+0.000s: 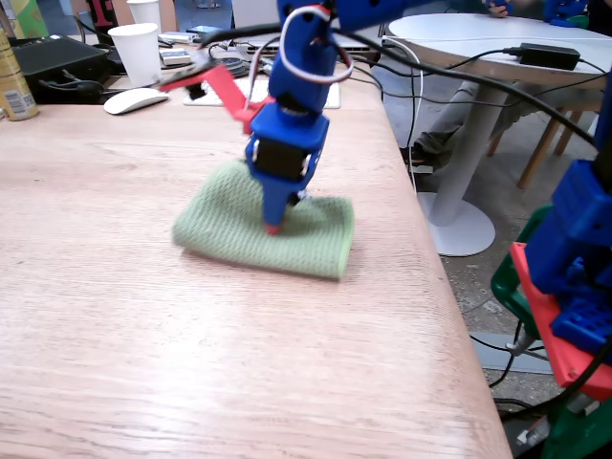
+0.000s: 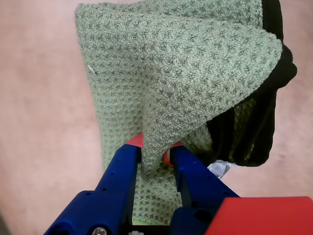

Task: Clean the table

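A green knitted cloth (image 1: 263,231) lies folded on the pale wood-grain table (image 1: 143,325), near its right edge in the fixed view. My blue gripper (image 1: 274,226) points straight down onto the cloth's middle. In the wrist view the gripper (image 2: 152,149) is shut on a pinched ridge of the cloth (image 2: 176,73), with the red-tipped blue fingers (image 2: 122,166) on either side of the fold. The cloth's right part is lifted and has something black under it.
At the table's back stand a white paper cup (image 1: 139,53), a white mouse (image 1: 135,100), a can (image 1: 14,81) and black gear. Cables (image 1: 449,72) run behind the arm. A round white pedestal table (image 1: 478,43) stands beyond the right edge.
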